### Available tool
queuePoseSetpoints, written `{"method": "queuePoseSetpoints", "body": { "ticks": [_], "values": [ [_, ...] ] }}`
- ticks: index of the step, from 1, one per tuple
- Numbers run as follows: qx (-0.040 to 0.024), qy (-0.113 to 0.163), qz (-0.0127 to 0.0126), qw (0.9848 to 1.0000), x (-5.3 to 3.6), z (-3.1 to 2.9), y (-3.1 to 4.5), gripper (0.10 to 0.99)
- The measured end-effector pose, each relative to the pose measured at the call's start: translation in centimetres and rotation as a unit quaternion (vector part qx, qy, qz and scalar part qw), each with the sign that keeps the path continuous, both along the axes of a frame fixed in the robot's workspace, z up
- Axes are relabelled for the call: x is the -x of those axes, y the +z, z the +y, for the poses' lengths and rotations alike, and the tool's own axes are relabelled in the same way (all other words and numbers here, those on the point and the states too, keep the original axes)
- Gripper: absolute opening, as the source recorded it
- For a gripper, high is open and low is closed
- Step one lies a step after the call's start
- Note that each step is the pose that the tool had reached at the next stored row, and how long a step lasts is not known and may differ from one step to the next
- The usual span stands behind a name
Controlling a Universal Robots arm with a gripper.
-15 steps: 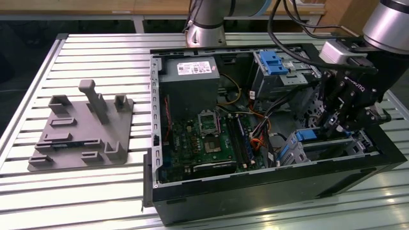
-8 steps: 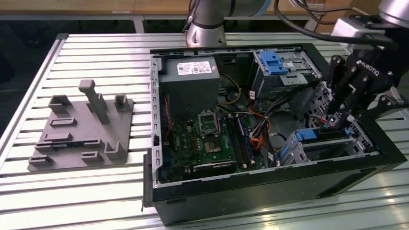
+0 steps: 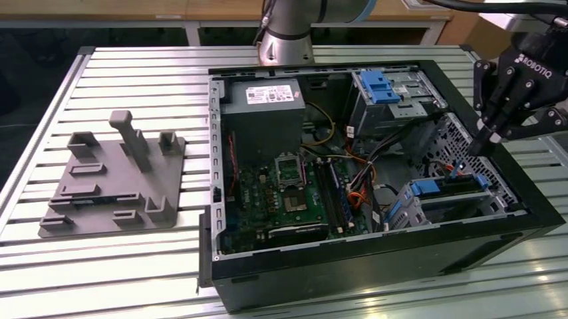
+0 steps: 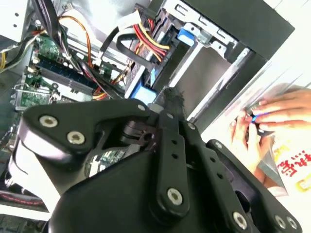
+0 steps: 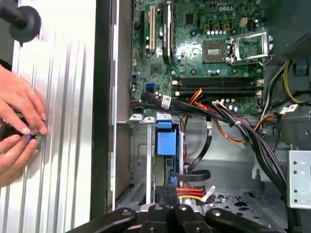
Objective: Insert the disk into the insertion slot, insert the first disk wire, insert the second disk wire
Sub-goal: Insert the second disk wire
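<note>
One gripper (image 3: 491, 141), black, hanging over the computer case (image 3: 373, 247) at its rim on the exterior view's right. Its fingers (image 4: 169, 99) are drawn together with only a narrow gap between them; whether anything is pinched there cannot be told.

One disk (image 3: 429, 187), lying in the insertion slot (image 3: 461, 207) in the near corner of the case on the exterior view's right, just below the gripper. Its blue carrier shows at both ends. Bundled wires (image 5: 194, 191) in red, yellow and black crowd the slot's inner edge, leaving little open room there.

One taller cage (image 3: 384, 88) with a blue latch, at the far corner.

One grey fixture (image 3: 116, 179) on the slatted table (image 3: 133, 266), close beside the case, with open table on its other sides.

Two hands (image 5: 19, 133) of a person, outside the case wall, holding something small.
</note>
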State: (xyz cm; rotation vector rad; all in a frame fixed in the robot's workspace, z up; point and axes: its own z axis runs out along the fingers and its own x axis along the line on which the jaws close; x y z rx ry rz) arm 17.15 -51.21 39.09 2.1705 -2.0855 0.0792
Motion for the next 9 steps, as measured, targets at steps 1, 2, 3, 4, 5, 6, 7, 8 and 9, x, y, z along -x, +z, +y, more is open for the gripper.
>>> {"method": "queuePoseSetpoints", "body": {
  "ticks": [1, 2, 3, 4, 5, 6, 7, 8, 9],
  "values": [
    [0.0, 0.0, 0.0, 1.0, 0.0, 0.0, 0.0, 0.11],
    [0.0, 0.0, 0.0, 1.0, 0.01, 0.0, 0.0, 0.106],
    [0.0, 0.0, 0.0, 1.0, 0.02, 0.0, 0.0, 0.106],
    [0.0, 0.0, 0.0, 1.0, 0.02, 0.0, 0.01, 0.106],
    [0.0001, 0.0, 0.0, 1.0, 0.02, 0.0, 0.01, 0.106],
    [0.0001, 0.0, 0.0, 1.0, 0.03, 0.0, 0.01, 0.106],
    [0.0001, 0.0, 0.0, 1.0, 0.03, 0.0, 0.01, 0.106],
    [0.0, 0.0, 0.0, 1.0, 0.03, 0.0, 0.01, 0.106],
    [0.0001, 0.0, 0.0, 1.0, 0.04, 0.0, 0.01, 0.106]
  ]
}}
